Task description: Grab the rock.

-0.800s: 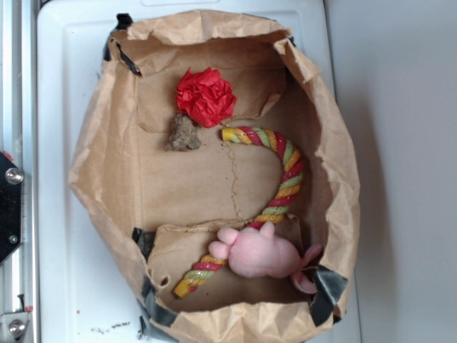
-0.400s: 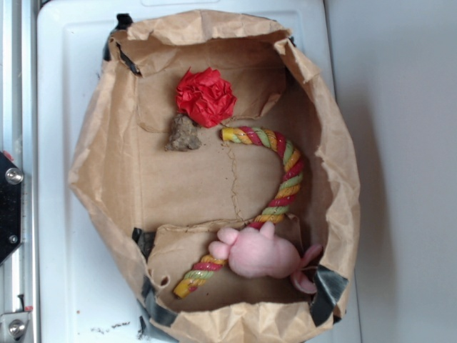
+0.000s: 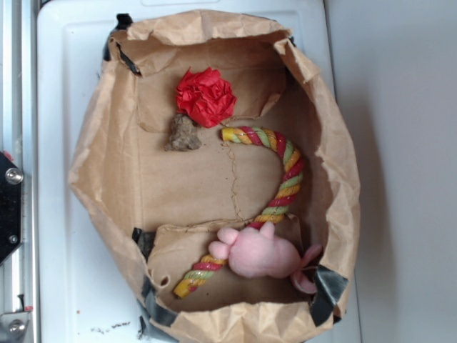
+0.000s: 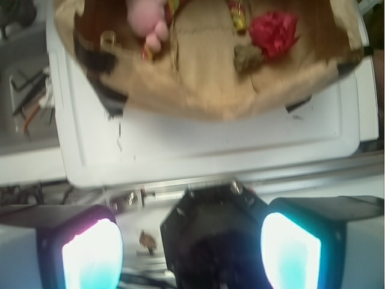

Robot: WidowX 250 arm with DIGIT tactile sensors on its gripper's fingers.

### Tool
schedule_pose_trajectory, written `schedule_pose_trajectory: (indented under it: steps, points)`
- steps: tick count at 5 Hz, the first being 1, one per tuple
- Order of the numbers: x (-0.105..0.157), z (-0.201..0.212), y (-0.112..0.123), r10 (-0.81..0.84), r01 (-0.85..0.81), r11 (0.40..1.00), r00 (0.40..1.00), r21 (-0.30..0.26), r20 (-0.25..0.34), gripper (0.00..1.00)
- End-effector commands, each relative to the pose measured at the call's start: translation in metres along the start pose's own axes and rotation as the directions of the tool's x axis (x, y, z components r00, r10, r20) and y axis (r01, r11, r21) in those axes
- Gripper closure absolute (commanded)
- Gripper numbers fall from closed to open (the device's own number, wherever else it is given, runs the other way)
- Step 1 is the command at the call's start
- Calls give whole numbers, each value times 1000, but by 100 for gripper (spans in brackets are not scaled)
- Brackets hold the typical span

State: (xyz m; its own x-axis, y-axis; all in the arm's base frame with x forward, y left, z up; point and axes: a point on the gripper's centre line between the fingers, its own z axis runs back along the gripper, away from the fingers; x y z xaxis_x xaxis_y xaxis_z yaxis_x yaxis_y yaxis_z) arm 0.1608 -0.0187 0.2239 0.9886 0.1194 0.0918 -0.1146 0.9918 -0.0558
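Here we start with the white tray, smooth moulded plastic, and on it the brown paper bag, cut low and spread open, its walls creased and its corners patched with black tape. On the bag's flat floor we find a striped rope toy curving in a long arc of red, yellow and green twist, a soft pink plush toy lying over its lower end, a crumpled red paper ball, and smallest of all the rock.

The rock is a lumpy grey-brown chunk, rough and speckled, roughly triangular. It touches the lower edge of the paper ball, sits apart from the rope's near tip, and is closer to the bag's left wall than its right in the exterior view. Its long axis appears to run from the ball diagonally down toward the left.

In the wrist view our gripper is held back beyond the tray's rim, outside the bag, and its fingers stand wide apart, holding nothing. From there the rock lies well ahead and somewhat to the right, with the paper ball just beyond it. We judge the coming move as a reach forward and down, closing across the rock's narrow width without catching the ball.
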Motion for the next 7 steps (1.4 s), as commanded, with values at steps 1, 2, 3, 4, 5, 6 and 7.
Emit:
schedule_pose_trajectory:
  steps: [1, 2, 3, 4, 5, 6, 7]
  points:
    - [51, -9, 13, 113, -116, 993, 985, 20, 132, 0]
    - [72, -22, 22, 172, -176, 984, 968, 6, 184, 0]
    - [88, -35, 32, 211, -219, 975, 954, 18, 213, 0]
    - [96, -47, 42, 240, -251, 968, 949, 29, 202, 0]
    - [102, -59, 53, 260, -273, 961, 944, 41, 201, 0]
    - [104, -76, 64, 248, -270, 959, 947, 85, 206, 0]
    - [104, -92, 67, 235, -254, 965, 950, 72, 207, 0]
